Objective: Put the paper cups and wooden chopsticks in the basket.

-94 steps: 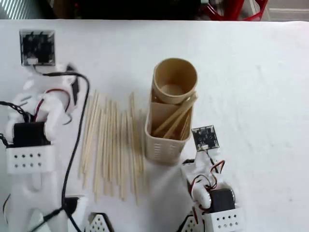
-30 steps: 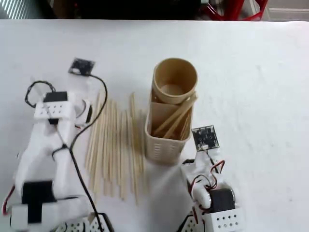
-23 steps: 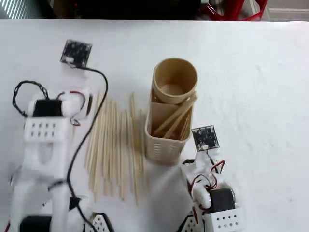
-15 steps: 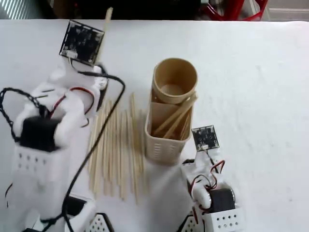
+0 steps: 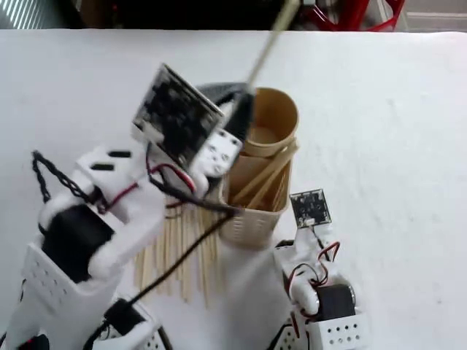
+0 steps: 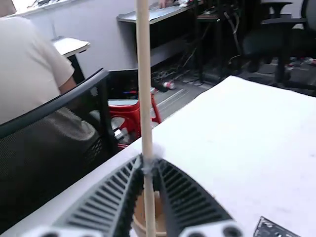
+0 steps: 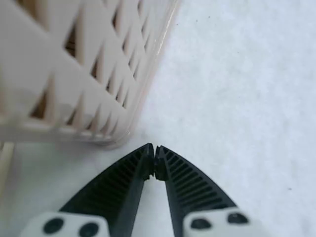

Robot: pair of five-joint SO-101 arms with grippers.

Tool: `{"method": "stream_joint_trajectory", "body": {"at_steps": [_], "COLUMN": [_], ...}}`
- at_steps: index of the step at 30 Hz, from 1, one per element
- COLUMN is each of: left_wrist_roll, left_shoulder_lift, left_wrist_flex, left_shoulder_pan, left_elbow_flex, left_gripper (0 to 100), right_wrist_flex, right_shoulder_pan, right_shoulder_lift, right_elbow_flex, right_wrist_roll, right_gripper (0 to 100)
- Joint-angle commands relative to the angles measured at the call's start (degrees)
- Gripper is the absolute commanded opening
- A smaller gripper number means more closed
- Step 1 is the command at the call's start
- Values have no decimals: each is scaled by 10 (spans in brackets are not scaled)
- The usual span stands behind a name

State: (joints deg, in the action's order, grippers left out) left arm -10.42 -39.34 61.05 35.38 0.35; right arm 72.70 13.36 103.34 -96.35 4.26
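My left fingers (image 6: 150, 167) clenched on one wooden chopstick (image 6: 143, 74); stick runs upright through tips. Fingers and stick hang over basket (image 5: 252, 219), above paper cup (image 5: 281, 109) standing in basket's far end. Inside basket's near part, leaning chopsticks (image 5: 266, 179) rest against cup. Row of loose chopsticks (image 5: 186, 255) lies on bench (image 5: 379, 109) just beside basket, partly under my left arm. My right fingers (image 7: 154, 154) pressed together, nothing between them, low over bench, just beside basket's near wall.
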Motion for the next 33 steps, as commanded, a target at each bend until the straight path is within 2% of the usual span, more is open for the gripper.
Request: {"method": "stream_joint_trajectory", "body": {"at_steps": [1, 10, 25, 30, 33], "left_wrist_roll": [1, -26, -28, -27, -30], "left_shoulder_lift": [-10, -15, -15, -15, -15], "left_wrist_flex": [-30, -151, -143, -141, -140], "left_shoulder_pan": [51, 90, 86, 85, 85], "left_elbow_flex": [-17, 118, 147, 149, 149], "left_gripper": [21, 20, 24, 81, 67], "right_wrist_flex": [2, 2, 2, 2, 2], "right_shoulder_pan": [-3, -3, -3, -3, -3], "right_shoulder_lift": [1, 1, 1, 1, 1], "right_elbow_flex": [-5, -5, -5, -5, -5], "right_wrist_roll": [1, 1, 1, 1, 1], "right_gripper": [19, 19, 19, 19, 19]}}
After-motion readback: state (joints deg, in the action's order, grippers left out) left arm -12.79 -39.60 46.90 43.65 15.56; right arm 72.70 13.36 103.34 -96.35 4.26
